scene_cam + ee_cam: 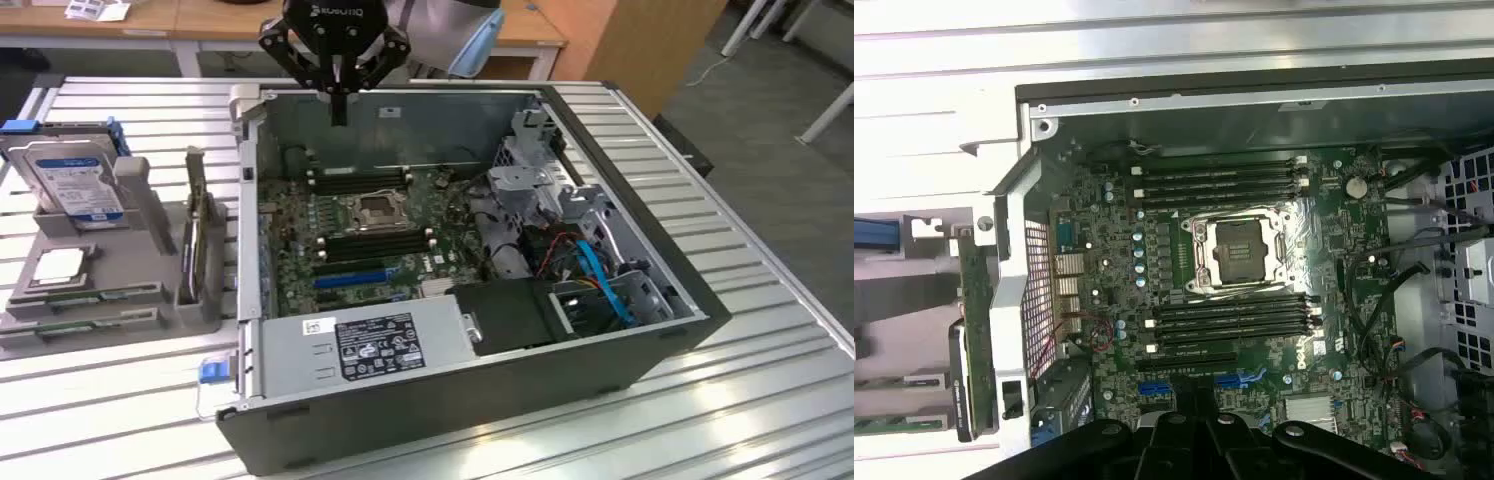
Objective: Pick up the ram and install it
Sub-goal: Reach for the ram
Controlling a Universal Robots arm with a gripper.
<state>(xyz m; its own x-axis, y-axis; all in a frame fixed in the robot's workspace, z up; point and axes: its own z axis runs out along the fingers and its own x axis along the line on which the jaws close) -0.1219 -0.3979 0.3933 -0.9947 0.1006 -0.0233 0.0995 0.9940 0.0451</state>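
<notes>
The ram [198, 250] is a thin green stick standing on edge in the grey rack [127, 300], at the exterior view's left of the open computer case [441, 420]. In the wrist view the ram [975, 320] runs as a narrow green strip outside the case wall. My gripper [339, 112] hangs shut and holds nothing, above the far edge of the case and well apart from the ram. Its black fingers [1194, 425] point down over the motherboard. Black empty memory slots [1219, 180] [1234, 320] lie on both sides of the CPU socket [1239, 250].
A hard drive [78, 185] stands in the same rack. Inside the case are the power supply [367, 345], a metal drive cage [534, 190] and blue cables [601, 285]. The case stands on a slatted metal table [747, 330]. Wooden desks stand behind.
</notes>
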